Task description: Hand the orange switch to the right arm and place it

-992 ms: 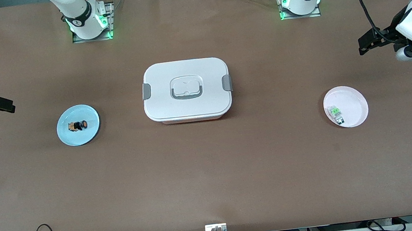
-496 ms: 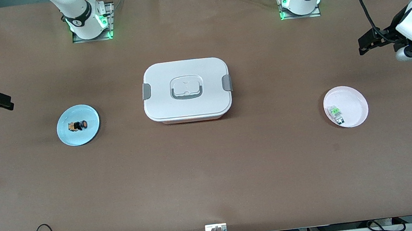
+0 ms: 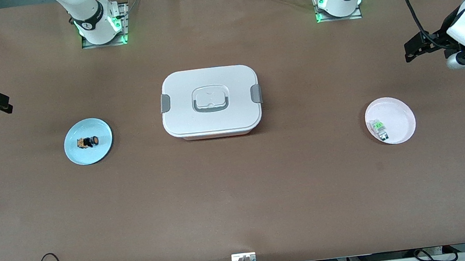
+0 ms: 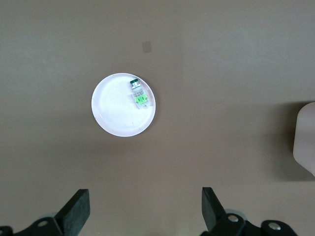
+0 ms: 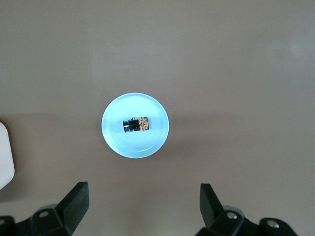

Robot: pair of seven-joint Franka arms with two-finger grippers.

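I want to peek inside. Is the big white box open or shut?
Shut. The lid sits flat on the white box, with its handle folded down.

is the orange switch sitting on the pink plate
No, the orange switch lies on the blue plate; the pink plate holds a white-and-green part.

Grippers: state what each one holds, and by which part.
Nothing is held. Left gripper and right gripper are open and empty; the orange switch lies on its blue plate.
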